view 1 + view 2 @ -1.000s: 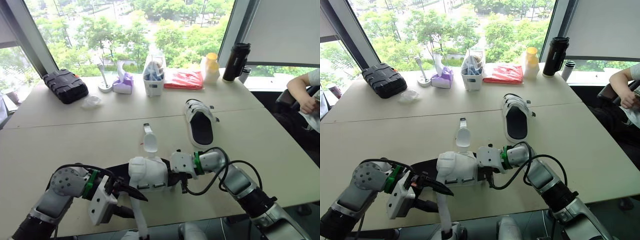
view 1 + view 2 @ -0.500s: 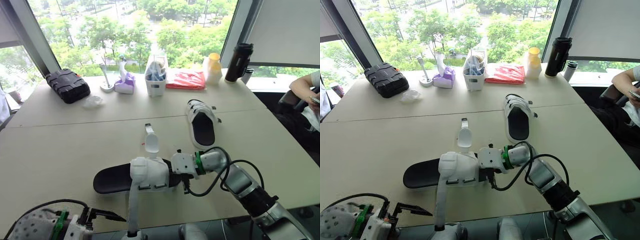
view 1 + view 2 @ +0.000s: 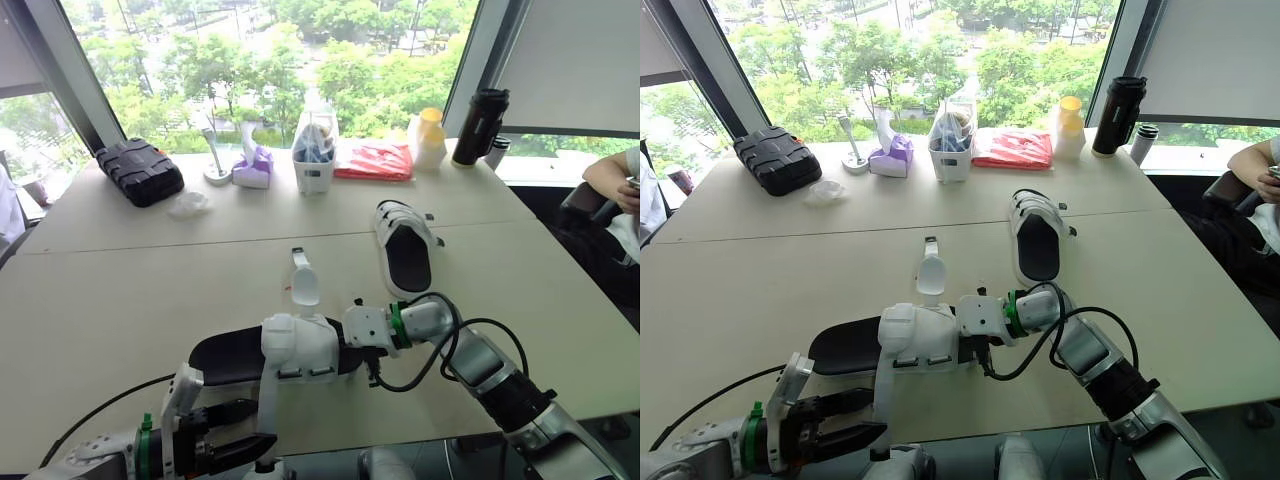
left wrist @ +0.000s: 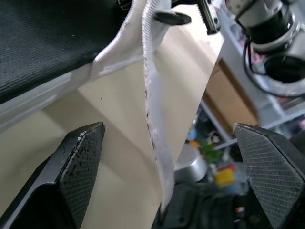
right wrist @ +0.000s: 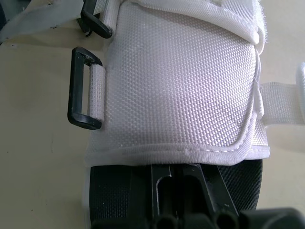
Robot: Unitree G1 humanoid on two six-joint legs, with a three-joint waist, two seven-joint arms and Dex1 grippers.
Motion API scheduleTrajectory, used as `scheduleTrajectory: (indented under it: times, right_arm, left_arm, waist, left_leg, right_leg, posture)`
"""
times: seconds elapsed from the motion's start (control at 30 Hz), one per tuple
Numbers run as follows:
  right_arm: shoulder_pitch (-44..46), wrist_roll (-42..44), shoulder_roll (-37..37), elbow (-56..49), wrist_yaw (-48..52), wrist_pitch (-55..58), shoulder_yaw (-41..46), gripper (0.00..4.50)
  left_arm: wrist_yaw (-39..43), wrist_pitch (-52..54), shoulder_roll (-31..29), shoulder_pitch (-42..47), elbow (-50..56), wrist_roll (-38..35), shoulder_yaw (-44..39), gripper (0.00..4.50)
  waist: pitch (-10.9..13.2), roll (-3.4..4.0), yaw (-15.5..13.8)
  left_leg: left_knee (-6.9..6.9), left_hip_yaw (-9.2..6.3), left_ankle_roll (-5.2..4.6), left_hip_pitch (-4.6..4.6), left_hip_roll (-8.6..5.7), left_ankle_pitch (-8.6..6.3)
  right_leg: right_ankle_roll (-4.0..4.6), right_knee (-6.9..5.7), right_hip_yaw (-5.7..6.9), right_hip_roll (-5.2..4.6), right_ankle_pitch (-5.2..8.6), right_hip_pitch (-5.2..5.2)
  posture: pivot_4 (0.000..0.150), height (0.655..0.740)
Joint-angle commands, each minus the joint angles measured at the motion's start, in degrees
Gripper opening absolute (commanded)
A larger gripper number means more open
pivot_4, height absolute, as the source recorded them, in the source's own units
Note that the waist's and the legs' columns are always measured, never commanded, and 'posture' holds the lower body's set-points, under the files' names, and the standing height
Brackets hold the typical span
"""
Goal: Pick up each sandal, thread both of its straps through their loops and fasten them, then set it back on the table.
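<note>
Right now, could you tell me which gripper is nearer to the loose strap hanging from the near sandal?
Left. The left gripper is open right beside the hanging strap; the right gripper grips the sandal's end, past the white upper.

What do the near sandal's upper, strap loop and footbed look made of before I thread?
Near sandal: upper is white woven fabric, matte; coarse weave and stitched hem show. Strap loop: black, smooth, rigid-looking, probably plastic. Footbed: black, fine-textured, matte, likely fabric-covered foam.

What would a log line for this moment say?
right gripper: clamped on near sandal | left gripper: open, facing its loose strap | far sandal: on table
</note>
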State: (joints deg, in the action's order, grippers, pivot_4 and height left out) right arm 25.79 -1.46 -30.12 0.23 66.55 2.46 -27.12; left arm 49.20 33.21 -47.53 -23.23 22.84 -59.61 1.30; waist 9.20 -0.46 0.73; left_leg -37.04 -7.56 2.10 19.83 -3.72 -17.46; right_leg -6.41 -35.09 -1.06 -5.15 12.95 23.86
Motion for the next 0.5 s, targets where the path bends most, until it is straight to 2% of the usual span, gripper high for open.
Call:
scheduleTrajectory:
  times: [0.03,0.13,0.23,0.43,0.47,0.5]
  right_arm:
    - [-2.4,-4.0,-1.4,4.6,2.0,1.6,-4.7,0.00]
    - [-2.4,-4.1,-1.3,4.8,1.9,1.5,-4.7,0.00]
    - [-2.4,-4.1,-1.3,4.7,1.8,1.6,-4.7,0.00]
    - [-2.3,-4.0,-1.3,4.7,1.6,1.9,-4.7,0.00]
    - [-2.3,-4.0,-1.3,4.7,1.6,1.9,-4.7,0.00]
    - [-2.3,-4.0,-1.3,4.7,1.6,1.9,-4.7,0.00]
  left_arm:
    - [-2.1,7.4,1.9,1.6,0.3,-4.0,0.9,4.46]
    - [-2.6,9.9,3.4,4.0,0.3,-3.0,1.8,4.46]
    - [-3.4,12.3,5.9,6.3,-0.1,-2.4,3.0,3.66]
    - [-2.4,14.7,6.2,6.7,0.8,-0.6,3.2,0.50]
    - [-2.6,14.9,6.4,6.6,0.8,-0.7,2.7,0.07]
    - [-2.7,15.1,6.7,6.5,0.8,-0.9,2.3,0.07]
  waist:
    - [0.0,0.05,0.0]
    - [0.0,0.04,0.0]
    - [0.0,0.05,0.0]
    - [0.0,0.01,0.0]
    - [0.0,0.02,0.0]
    - [0.0,0.05,0.0]
  left_leg:
    - [0.01,0.01,0.01,-0.12,-0.01,0.00]
    - [0.07,-0.02,0.03,-0.40,0.00,-0.06]
    - [0.07,-0.02,0.05,-0.42,0.00,-0.07]
    - [0.08,-0.04,0.08,-0.41,0.00,-0.09]
    - [0.08,-0.04,0.08,-0.41,0.01,-0.09]
    - [0.08,-0.03,0.09,-0.41,0.01,-0.10]
  right_leg:
    - [0.00,0.02,-0.01,-0.01,0.01,-0.13]
    - [0.08,0.08,0.00,-0.03,0.15,-0.42]
    - [0.08,0.09,0.00,-0.03,0.16,-0.43]
    - [0.12,0.09,-0.01,-0.02,0.17,-0.41]
    - [0.12,0.09,-0.01,-0.03,0.18,-0.41]
    - [0.12,0.11,-0.01,-0.04,0.18,-0.42]
  posture:
    - [0.150,0.7400]
    - [0.150,0.7400]
    - [0.150,0.7400]
    - [0.150,0.7400]
    - [0.150,0.7400]
    - [0.150,0.7400]
